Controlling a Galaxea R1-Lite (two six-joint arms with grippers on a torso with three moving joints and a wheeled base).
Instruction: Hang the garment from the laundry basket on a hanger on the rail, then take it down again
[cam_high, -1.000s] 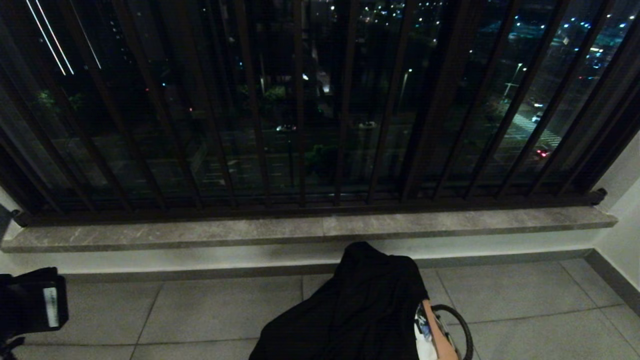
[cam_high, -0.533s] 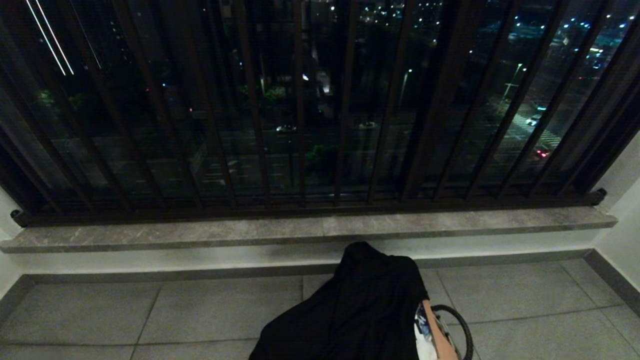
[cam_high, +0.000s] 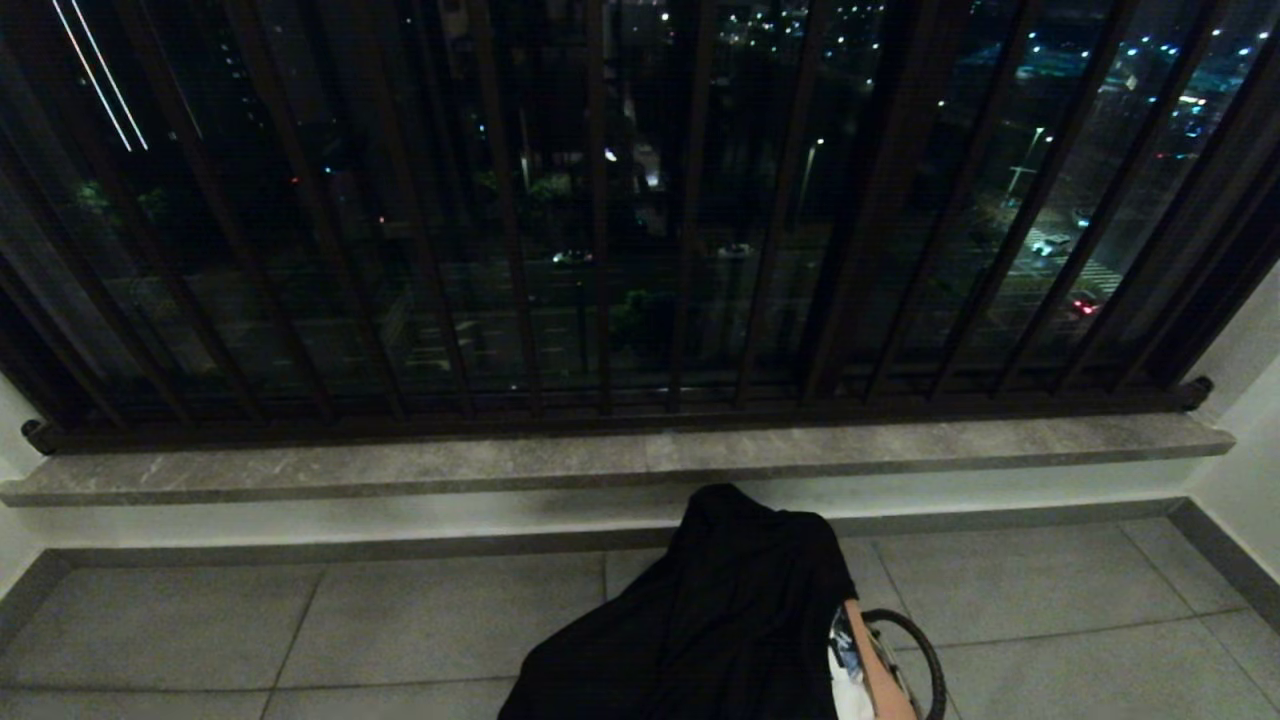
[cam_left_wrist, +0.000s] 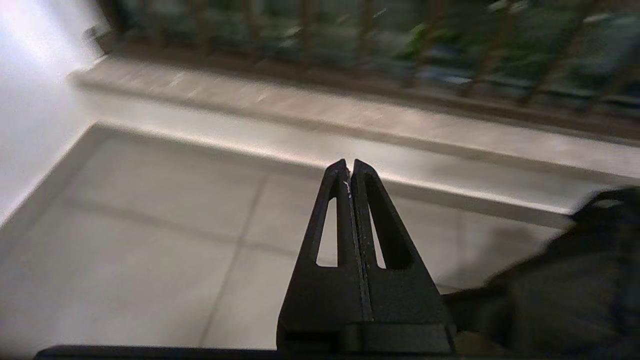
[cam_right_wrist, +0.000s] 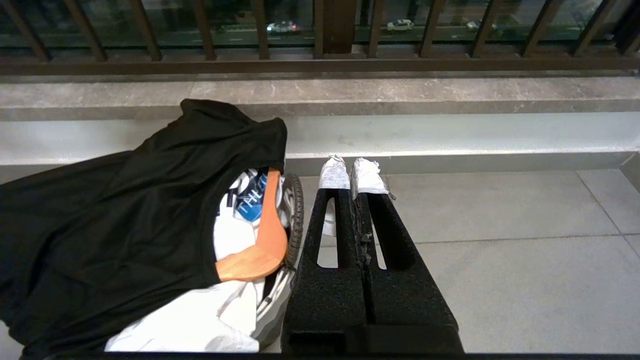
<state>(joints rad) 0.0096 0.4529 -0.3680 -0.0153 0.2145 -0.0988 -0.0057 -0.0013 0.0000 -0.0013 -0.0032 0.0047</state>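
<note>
Two grippers are what you have here, and neither appears in the head view. Your left gripper (cam_left_wrist: 349, 167) hangs above the grey tiled floor (cam_high: 300, 630) with its jaws pressed together and nothing between them; in its own wrist view the stone ledge (cam_left_wrist: 300, 107) runs across ahead of it and a dark blurred heap lies off to one side. Your right gripper (cam_right_wrist: 354, 172) also has its jaws pressed together — the tips are wrapped in white tape — and it holds nothing; it sits just beside the laundry basket (cam_right_wrist: 296, 210), not touching it as far as you can see. Of that basket only a thin dark hoop of rim shows (cam_high: 925, 645), low in the head view and right of the middle, on the floor near the ledge (cam_high: 640, 455). A black garment (cam_high: 720, 610) is draped over it and spreads toward the left, covering most of the opening. Under its edge you see white cloth with blue print (cam_right_wrist: 235, 240) and an orange curved piece (cam_right_wrist: 267, 235) — perhaps a hanger, but you cannot tell for sure. Behind the ledge stand the dark bars of the railing (cam_high: 600, 250), with city lights beyond.
</note>
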